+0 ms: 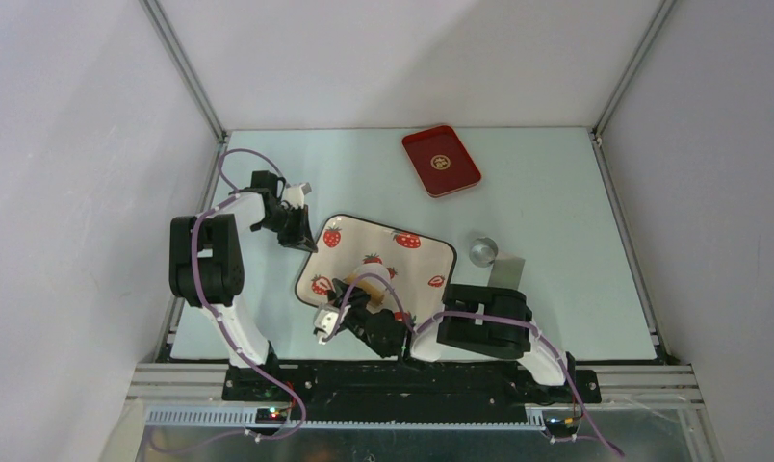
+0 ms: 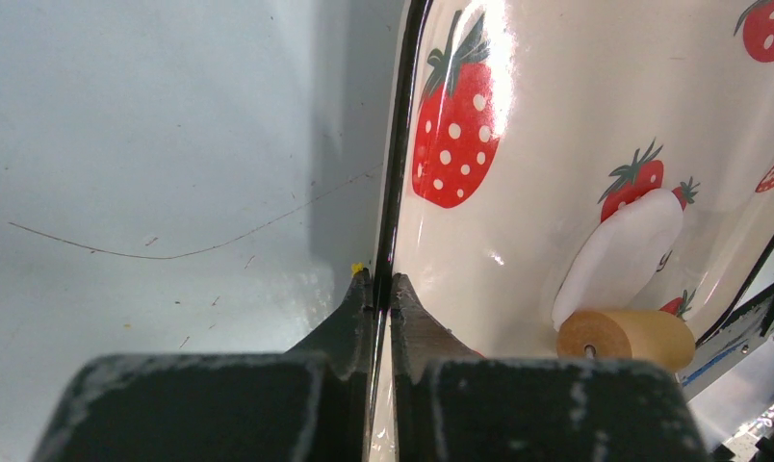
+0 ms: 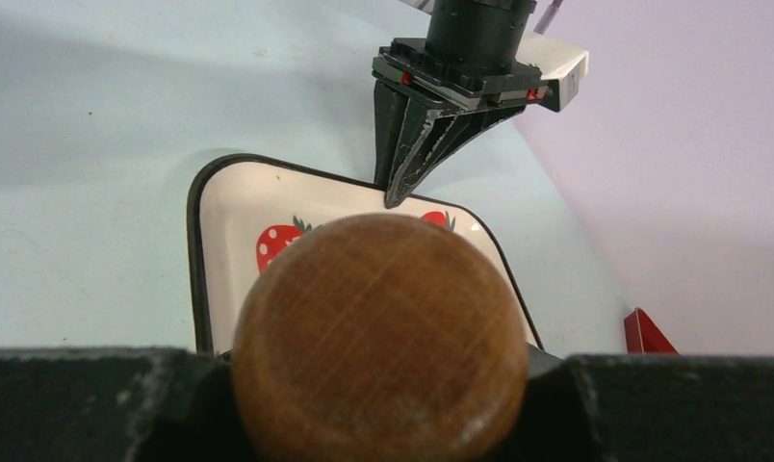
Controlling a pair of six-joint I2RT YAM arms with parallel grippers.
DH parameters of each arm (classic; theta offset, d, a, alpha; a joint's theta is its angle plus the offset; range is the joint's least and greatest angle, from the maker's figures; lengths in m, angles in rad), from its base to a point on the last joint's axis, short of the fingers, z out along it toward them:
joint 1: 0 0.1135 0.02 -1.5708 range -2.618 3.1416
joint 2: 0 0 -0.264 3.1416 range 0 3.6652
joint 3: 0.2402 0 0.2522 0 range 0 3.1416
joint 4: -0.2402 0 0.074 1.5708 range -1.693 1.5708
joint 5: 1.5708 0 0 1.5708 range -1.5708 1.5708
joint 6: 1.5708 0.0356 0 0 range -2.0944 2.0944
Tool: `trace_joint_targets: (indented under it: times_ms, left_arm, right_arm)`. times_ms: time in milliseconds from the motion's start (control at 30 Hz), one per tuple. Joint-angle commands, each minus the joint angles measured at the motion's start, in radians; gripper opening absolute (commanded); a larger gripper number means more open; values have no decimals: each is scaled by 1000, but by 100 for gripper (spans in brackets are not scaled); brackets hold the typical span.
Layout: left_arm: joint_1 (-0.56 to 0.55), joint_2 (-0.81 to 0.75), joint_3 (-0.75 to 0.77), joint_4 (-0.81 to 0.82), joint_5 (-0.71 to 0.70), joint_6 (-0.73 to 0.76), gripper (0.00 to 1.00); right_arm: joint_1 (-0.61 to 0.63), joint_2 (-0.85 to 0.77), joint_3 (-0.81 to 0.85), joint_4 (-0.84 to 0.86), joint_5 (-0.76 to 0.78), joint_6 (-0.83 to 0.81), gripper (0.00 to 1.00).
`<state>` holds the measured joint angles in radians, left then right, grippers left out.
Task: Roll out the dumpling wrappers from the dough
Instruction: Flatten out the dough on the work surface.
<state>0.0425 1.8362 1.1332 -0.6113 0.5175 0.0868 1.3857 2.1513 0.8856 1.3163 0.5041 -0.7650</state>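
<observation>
Dough (image 2: 619,252): one white piece, pressed flat and drawn out long. It lies on the floor of the strawberry tray (image 1: 431,252) near its middle and covers part of a printed strawberry.
Dough, top view: partly visible just past the rolling pin.
Rolling pin (image 2: 626,337): pale wood. Its round end sits at the 6 o'clock tip of the dough. It seems to rest on the dough, though the contact itself is not plain from the left wrist view.
Right gripper (image 3: 378,385): jaws part-way apart and clamped on the rolling pin's rounded brown handle, which fills the gap between the fingers. It sits over the tray's 6 to 7 o'clock edge.
Left gripper (image 2: 381,286): jaws all but closed, pinching the tray's dark rim — one fingertip is on the outer, table side and the other is inside the tray. It is at the tray's 10 o'clock corner.
Strawberry tray: cream, a rounded rectangle with a dark rim and red strawberry prints, mid-table.
Silvery cup (image 1: 482,251): small and round, on the table at 3 o'clock from the strawberry tray — near its corner but not touching it.
Red tray (image 1: 442,160): at 1 o'clock from the strawberry tray and well apart from it, near the far edge, with a gold mark at its centre.
Table (image 1: 556,212): pale blue-green top.
</observation>
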Motion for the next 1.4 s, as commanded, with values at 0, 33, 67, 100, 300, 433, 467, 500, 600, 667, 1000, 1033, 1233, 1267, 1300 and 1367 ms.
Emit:
trace_joint_targets:
  times_ms: [0,33,67,100,300,433,467,500,600,667,1000,1033,1233,1267,1300,1367]
  left_arm:
    - [6,-45,4,31,35,-3,0]
    - [6,-45,5,30,34,-3,0]
    - [7,-44,5,31,33,-2,0]
    - [6,-44,4,31,33,-2,0]
    - [5,-42,4,32,28,-1,0]
    - [6,-42,5,31,24,-1,0]
    - [6,-41,5,31,23,1,0]
    - [6,-42,5,31,22,2,0]
    - [5,-43,5,30,21,1,0]
    - [6,-43,6,30,19,1,0]
    - [8,-46,4,30,16,4,0]
    - [8,-41,4,31,18,4,0]
    - [8,-29,10,30,25,6,0]
    - [7,-30,10,30,25,6,0]
    - [8,-33,10,30,27,7,0]
    - [7,-35,9,31,32,6,0]
  right_arm:
    - [14,26,-22,-23,-10,34,0]
    - [14,27,-22,-22,-10,33,0]
    - [15,26,-22,-17,-9,30,0]
    - [15,26,-21,-12,-6,27,0]
    - [9,-17,2,42,9,-67,0]
    - [13,-47,16,77,26,-132,0]
    - [13,-53,26,88,37,-142,0]
    - [12,-56,33,90,43,-158,0]
    - [1,-76,67,95,71,-186,0]
    - [-18,-80,84,92,83,-199,0]
    - [-178,-121,119,-120,141,-53,0]
    - [-194,-128,123,-148,141,-37,0]
    - [-193,-130,156,-290,143,73,0]
    - [-187,-119,157,-278,152,60,0]
    - [-177,-95,161,-246,156,52,0]
    - [-165,-66,170,-214,161,38,0]
